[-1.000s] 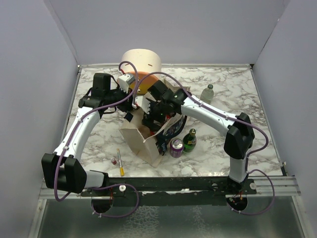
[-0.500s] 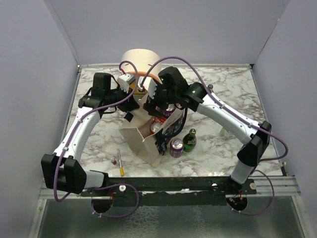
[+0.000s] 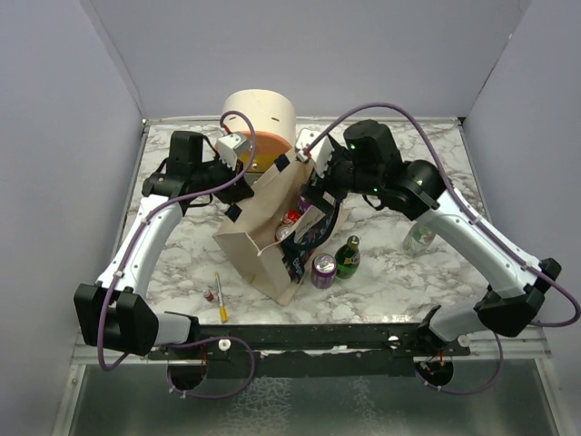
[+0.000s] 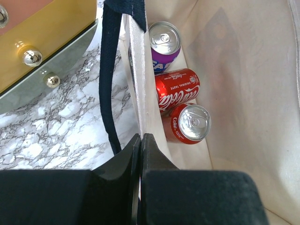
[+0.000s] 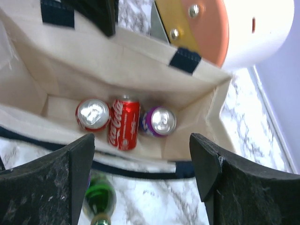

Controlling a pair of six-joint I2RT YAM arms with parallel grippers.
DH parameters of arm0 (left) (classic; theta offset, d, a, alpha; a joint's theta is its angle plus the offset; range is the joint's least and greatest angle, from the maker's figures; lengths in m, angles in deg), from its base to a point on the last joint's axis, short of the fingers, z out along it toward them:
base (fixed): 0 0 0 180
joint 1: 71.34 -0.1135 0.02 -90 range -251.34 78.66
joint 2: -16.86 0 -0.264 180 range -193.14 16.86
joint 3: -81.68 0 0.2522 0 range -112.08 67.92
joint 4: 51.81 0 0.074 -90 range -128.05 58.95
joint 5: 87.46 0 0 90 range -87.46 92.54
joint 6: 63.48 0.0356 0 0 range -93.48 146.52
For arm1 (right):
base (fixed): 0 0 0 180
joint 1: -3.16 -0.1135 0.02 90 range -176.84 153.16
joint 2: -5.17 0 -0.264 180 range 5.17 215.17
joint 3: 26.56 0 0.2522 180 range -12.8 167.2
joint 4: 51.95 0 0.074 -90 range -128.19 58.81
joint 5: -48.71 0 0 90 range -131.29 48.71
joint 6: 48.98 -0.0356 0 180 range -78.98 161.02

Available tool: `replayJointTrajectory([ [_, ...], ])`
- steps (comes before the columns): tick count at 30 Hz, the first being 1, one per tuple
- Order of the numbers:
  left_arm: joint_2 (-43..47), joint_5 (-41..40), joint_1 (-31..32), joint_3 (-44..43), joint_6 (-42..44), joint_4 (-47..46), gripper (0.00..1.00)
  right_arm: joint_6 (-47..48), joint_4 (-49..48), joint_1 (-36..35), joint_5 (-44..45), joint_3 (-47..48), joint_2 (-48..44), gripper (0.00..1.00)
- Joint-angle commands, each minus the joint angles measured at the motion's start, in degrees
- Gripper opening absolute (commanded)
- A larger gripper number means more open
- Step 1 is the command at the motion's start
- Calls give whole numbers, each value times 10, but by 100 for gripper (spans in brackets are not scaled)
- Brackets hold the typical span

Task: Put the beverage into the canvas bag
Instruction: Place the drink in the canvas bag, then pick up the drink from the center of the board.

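Observation:
The beige canvas bag point(image 3: 259, 241) with navy straps stands open mid-table. Inside it lie a purple can point(image 4: 164, 42), a Coke can on its side point(image 4: 177, 89) and an upright red can point(image 4: 190, 123); the right wrist view shows them too, the purple can point(image 5: 159, 120) on the right. My left gripper point(image 4: 140, 138) is shut on the bag's rim beside a navy strap point(image 4: 110, 70); it also shows in the top view point(image 3: 250, 186). My right gripper point(image 5: 141, 150) is open and empty above the bag's mouth point(image 3: 316, 191).
The cream-and-orange drawer box point(image 3: 261, 118) stands just behind the bag. A purple can point(image 3: 323, 270) and a green bottle point(image 3: 348, 256) stand by the bag's right side. A clear bottle point(image 3: 419, 236) stands under my right arm. A yellow pen point(image 3: 221, 298) lies front left.
My right gripper has risen out of the bag and drawn back to the right, empty. Cans now show inside the bag. My left gripper has kept its hold on the rim.

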Motion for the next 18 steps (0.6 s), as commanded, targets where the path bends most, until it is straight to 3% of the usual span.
replayJointTrajectory([
  [1,16,1,4,-27,3,-15,0,3,40,8,40,-70,-64,81],
  [9,11,36,20,-24,-2,-20,0,8,112,50,7,-180,-154,78],
  [18,17,49,30,-10,-14,-29,0,-11,142,57,-59,-273,-180,78],
])
